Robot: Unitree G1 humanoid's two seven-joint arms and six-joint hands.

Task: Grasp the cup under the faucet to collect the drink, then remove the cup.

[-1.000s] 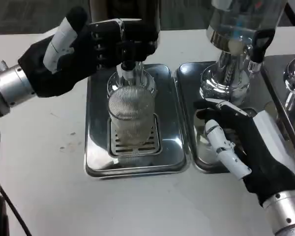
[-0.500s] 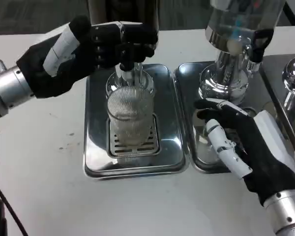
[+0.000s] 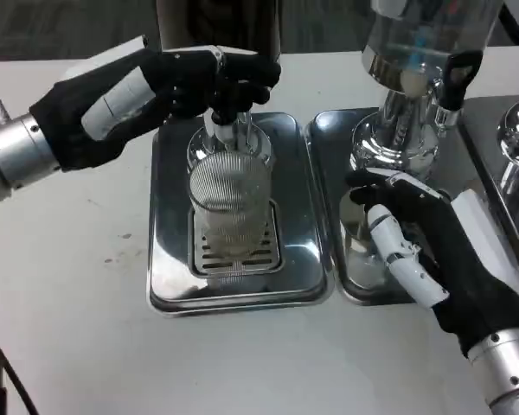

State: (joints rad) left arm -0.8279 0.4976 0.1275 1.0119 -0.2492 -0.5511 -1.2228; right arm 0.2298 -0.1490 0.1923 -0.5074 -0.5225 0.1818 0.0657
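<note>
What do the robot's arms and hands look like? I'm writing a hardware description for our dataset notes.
Both forearms are ribbed silver metal cylinders. The left hand and right hand are mostly black, with white panels on the back and fingers in white and black segments. A thin black cable runs below the left forearm.

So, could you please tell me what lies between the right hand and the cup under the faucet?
In the head view, the raised rims of the two metal trays lie between the right hand and the cup.
</note>
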